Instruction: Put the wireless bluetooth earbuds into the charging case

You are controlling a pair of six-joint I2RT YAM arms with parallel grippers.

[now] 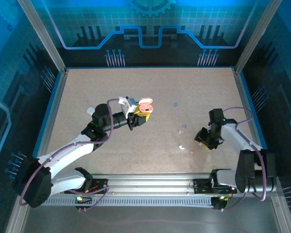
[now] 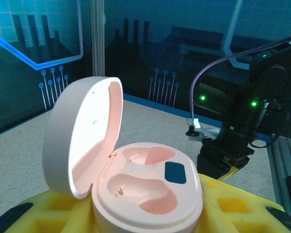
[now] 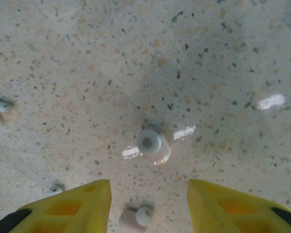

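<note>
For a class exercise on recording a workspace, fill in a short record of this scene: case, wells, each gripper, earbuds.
case: pink charging case, lid open and standing up
wells: both empty
left gripper: shut on the case
right gripper: open, facing down at the table
earbuds: loose on the table; pale earbud just ahead of the right fingertips, second earbud between them
</note>
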